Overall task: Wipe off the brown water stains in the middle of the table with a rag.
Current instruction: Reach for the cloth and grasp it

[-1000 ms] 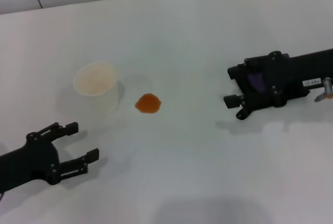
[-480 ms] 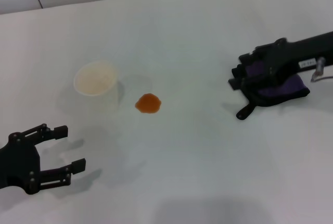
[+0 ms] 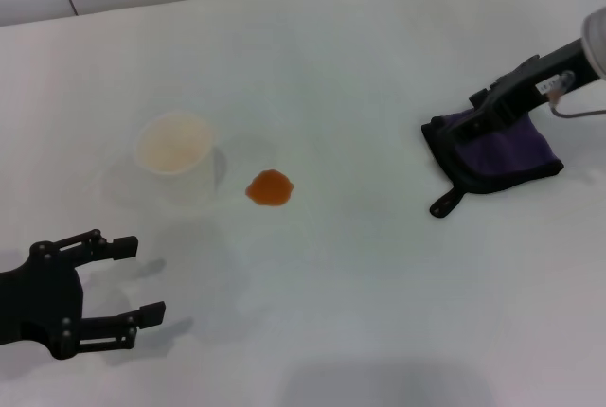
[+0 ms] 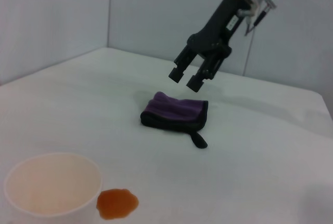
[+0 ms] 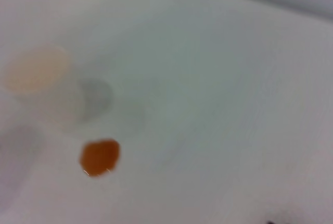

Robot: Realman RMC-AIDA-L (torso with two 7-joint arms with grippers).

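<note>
Lighting: bright, even, diffuse overhead. Table [image 3: 360,66]: white, no hard glare. Shadows: soft and faint, beneath the left gripper [image 3: 118,279] and beside the cup [image 3: 175,156]. Head and left wrist views: fairly sharp. Right wrist view: blurred throughout; cup and the brown water stain [image 5: 100,157] beside it soft-edged.

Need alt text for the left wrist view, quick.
The right hand, open, hangs above a folded dark purple cloth rag on the white table. Nearer the camera, a small orange-brown liquid stain lies beside a translucent white plastic cup.
</note>
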